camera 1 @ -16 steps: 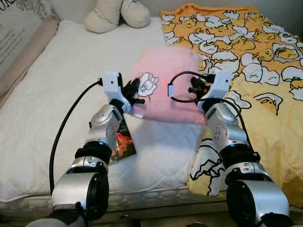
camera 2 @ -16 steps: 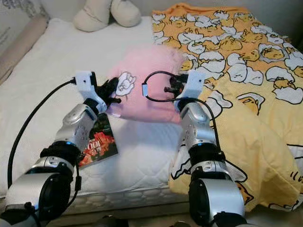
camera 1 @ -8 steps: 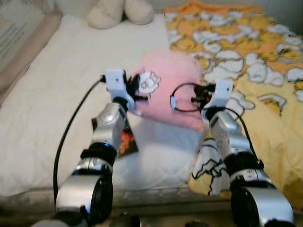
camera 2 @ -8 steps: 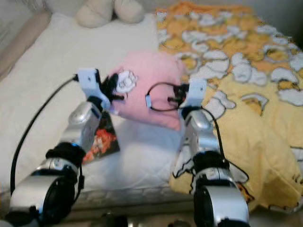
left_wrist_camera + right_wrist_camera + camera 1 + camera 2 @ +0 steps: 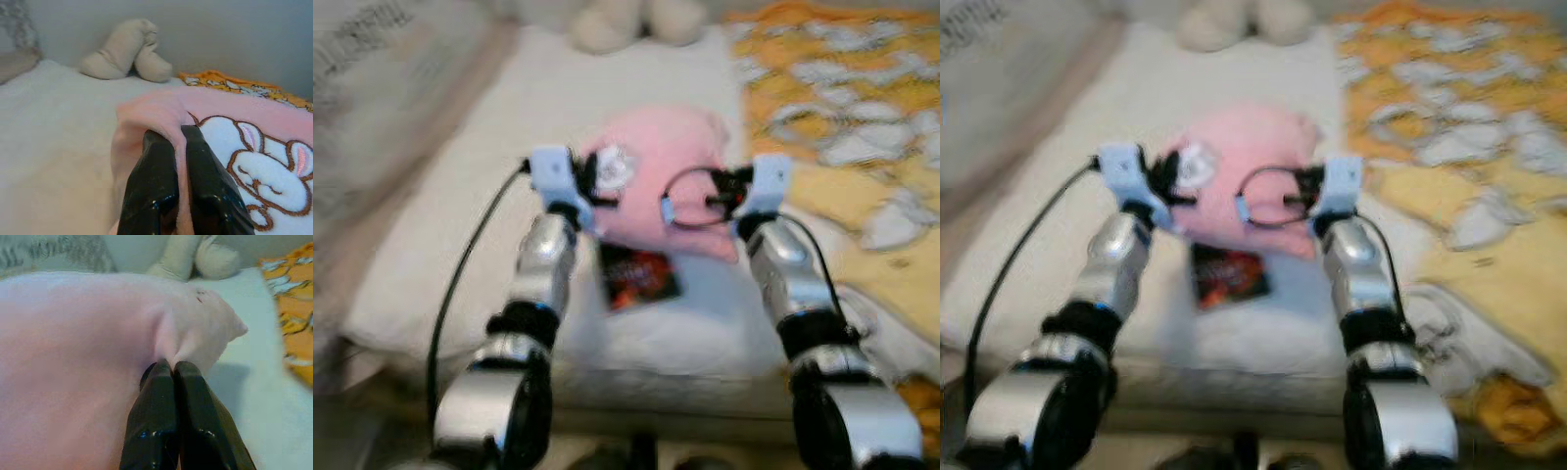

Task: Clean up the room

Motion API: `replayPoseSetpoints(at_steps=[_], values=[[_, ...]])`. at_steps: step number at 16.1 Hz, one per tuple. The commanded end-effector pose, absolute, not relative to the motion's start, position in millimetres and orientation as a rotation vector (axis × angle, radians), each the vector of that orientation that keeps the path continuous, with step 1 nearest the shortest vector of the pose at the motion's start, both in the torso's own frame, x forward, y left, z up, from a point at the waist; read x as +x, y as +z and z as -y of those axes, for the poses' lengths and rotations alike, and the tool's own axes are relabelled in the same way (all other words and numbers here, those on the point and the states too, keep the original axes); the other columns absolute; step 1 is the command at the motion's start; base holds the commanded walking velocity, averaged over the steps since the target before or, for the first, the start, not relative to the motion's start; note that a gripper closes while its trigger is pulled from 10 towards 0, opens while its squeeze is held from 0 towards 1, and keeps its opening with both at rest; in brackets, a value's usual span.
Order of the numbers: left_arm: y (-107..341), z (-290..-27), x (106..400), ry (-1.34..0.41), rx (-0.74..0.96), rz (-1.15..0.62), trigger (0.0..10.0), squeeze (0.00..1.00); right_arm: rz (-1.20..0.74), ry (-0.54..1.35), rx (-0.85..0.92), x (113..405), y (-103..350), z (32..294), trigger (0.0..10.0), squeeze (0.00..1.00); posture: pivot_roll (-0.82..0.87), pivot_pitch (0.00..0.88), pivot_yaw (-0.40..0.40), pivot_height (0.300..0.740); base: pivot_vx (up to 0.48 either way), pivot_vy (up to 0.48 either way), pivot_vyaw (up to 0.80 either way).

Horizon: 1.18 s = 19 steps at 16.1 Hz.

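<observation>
A white quilted bed (image 5: 460, 225) carries a yellow and orange patterned blanket (image 5: 842, 108) on the robot's right. Above the bed, a soft pink pillow with an embroidered white rabbit (image 5: 661, 176) is held up between both arms. The left gripper (image 5: 178, 142) pinches a fold of its fabric; the right gripper (image 5: 173, 369) pinches its opposite edge. A dark red booklet (image 5: 636, 276) lies on the bed beneath.

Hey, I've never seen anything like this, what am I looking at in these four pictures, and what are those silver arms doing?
This is a humanoid robot tidying a bedroom. Two pictures come from cameras in its head, looking down at a bed; they are blurred. The other two come from cameras on its wrists. The left gripper and right gripper each pinch a pink pillow with a bunny patch, holding it between the arms. A small dark booklet, a yellow patterned blanket and a cream plush toy lie on the bed.
</observation>
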State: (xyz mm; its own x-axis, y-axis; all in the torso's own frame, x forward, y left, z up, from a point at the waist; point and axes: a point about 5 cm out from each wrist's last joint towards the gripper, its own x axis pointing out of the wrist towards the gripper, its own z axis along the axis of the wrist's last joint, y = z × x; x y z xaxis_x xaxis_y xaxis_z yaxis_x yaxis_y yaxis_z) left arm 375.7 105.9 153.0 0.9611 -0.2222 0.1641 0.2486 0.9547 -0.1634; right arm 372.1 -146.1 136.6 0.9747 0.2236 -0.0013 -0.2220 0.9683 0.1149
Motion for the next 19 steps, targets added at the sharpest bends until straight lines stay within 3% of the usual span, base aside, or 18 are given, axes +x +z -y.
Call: replayPoseSetpoints(at_steps=[1, 13, 19], values=[[160, -106, 377, -0.237, -0.168, 0.176, 10.0, 0.0, 0.04, 0.255, 0.097, 374, 149, 141, 0.0, 0.0, -0.2, 0.0, 0.071, 0.74, 0.0, 0.48, 0.64], [164, -102, 379, -0.227, -0.13, 0.184, 10.0, 0.0, 0.07, 0.281, 0.081, 373, 151, 139, 0.0, 0.0, -0.21, 0.0, 0.072, 0.74, 0.0, 0.48, 0.64], [163, -100, 380, -0.257, -0.072, 0.173, 10.0, 0.0, 0.141, 0.117, -0.034, 368, 152, 151, 0.0, 0.0, -0.21, 0.0, 0.073, 0.74, 0.08, 0.0, 0.0]])
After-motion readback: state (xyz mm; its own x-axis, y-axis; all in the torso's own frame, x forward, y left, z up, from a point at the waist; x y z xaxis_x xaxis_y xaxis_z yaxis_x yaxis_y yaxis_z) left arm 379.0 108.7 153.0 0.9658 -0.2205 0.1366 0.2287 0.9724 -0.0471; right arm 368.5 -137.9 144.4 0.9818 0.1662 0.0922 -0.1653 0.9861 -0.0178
